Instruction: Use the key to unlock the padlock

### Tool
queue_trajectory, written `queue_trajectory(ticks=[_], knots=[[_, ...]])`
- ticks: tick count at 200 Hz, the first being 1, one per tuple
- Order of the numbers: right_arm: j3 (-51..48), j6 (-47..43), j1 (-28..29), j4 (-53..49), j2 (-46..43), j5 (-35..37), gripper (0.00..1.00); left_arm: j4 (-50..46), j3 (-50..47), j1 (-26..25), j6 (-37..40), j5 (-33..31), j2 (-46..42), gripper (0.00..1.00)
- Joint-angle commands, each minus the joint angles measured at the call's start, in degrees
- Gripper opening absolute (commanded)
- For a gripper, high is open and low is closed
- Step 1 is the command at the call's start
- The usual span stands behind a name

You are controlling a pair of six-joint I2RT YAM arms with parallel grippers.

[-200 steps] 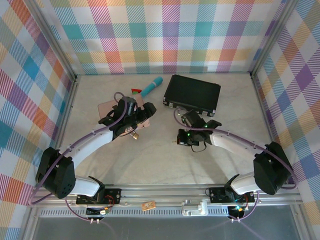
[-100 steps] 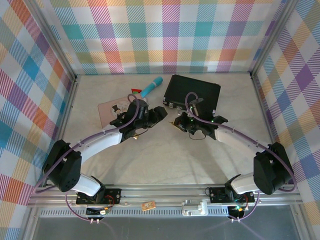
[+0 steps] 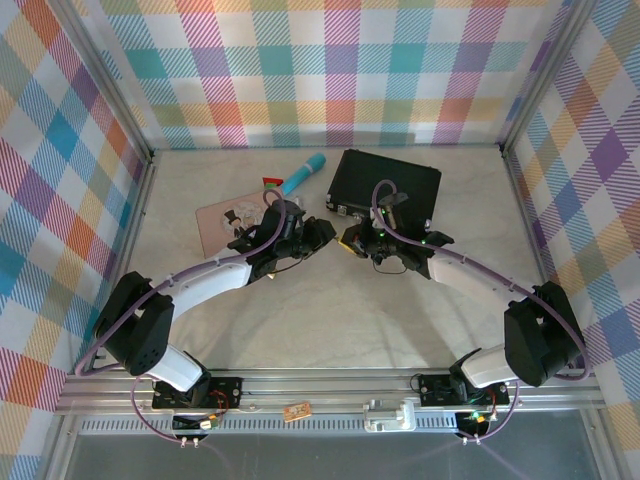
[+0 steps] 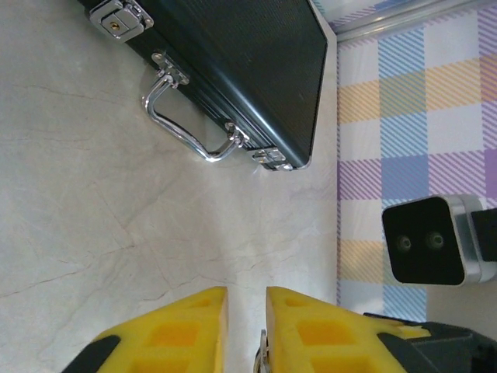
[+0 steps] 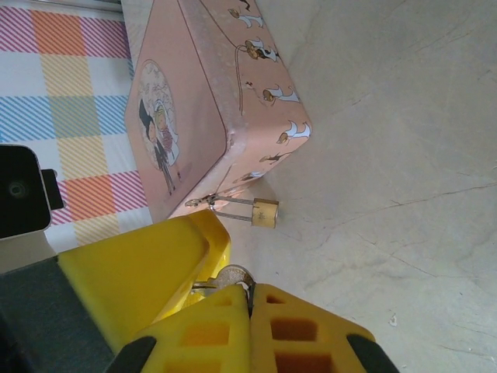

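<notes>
The brass padlock point(image 5: 265, 212) hangs by its silver shackle from the hasp of the pink tin point(image 5: 202, 101) and rests on the table. My right gripper point(image 5: 250, 289) is shut on the key point(image 5: 233, 275), whose round head sticks out past the fingertips. My left gripper point(image 3: 320, 232) meets the right gripper point(image 3: 350, 241) tip to tip by the black case's corner. One of its yellow fingers point(image 5: 147, 272) lies right beside the key head. In the left wrist view its jaws point(image 4: 246, 289) stand a narrow gap apart, with a sliver of metal point(image 4: 262, 359) against one pad.
The black case point(image 3: 388, 186) with its silver handle point(image 4: 182, 132) lies just behind both grippers. The pink tin point(image 3: 225, 222) lies left of them, with a blue cylinder point(image 3: 303, 172) behind it. Checked walls enclose the table on three sides.
My left gripper has swung right, away from the tin's corner, to the right gripper, and its jaws have narrowed from wide open. The right gripper moved up toward the case, still shut.
</notes>
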Motion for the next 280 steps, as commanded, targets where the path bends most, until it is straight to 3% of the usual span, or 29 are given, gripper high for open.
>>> queue_trajectory(ticks=[1, 13, 21, 39, 61, 98, 131, 208, 241, 280], knots=[[-0.22, 0.86, -0.52, 3.14, 0.76, -1.37, 0.00, 0.56, 1.60, -0.87, -0.40, 0.25, 0.97, 0.10], [-0.20, 0.74, -0.66, 3.68, 0.79, -1.98, 0.00, 0.48, 1.93, -0.85, -0.06, 0.06, 1.10, 0.00], [-0.32, 0.04, -0.83, 4.37, 0.77, -2.85, 0.00, 0.08, 2.18, -0.87, 0.49, -0.41, 1.19, 0.00], [0.27, -3.77, -2.09, 4.54, -0.63, -4.61, 0.24, -1.55, 3.26, -0.57, 3.89, -1.50, 0.94, 0.00], [0.88, -10.06, -5.53, 2.83, -2.86, -7.49, 0.35, -2.46, 5.08, 0.80, 11.03, 0.69, 0.76, 0.00], [2.55, -22.24, -10.26, 4.58, -2.49, -22.54, 0.34, 0.41, 7.40, 4.13, 18.64, 14.30, 1.58, 0.00], [3.37, -28.93, -10.45, 5.03, -2.74, -29.30, 0.33, -0.97, 9.91, 4.93, 22.07, 23.17, 2.61, 0.00], [1.39, -29.72, -10.45, 8.19, -1.20, -31.55, 0.26, -0.32, 8.43, 4.97, 21.46, 23.82, 1.18, 0.00], [1.01, -32.10, -10.61, 5.51, -1.97, -27.37, 0.34, 0.21, 7.94, 4.93, 20.51, 23.80, 0.68, 0.00], [-0.79, -32.24, -10.89, 6.19, -3.33, -25.81, 0.35, 0.11, 7.20, 4.93, 20.48, 23.62, -0.03, 0.00]])
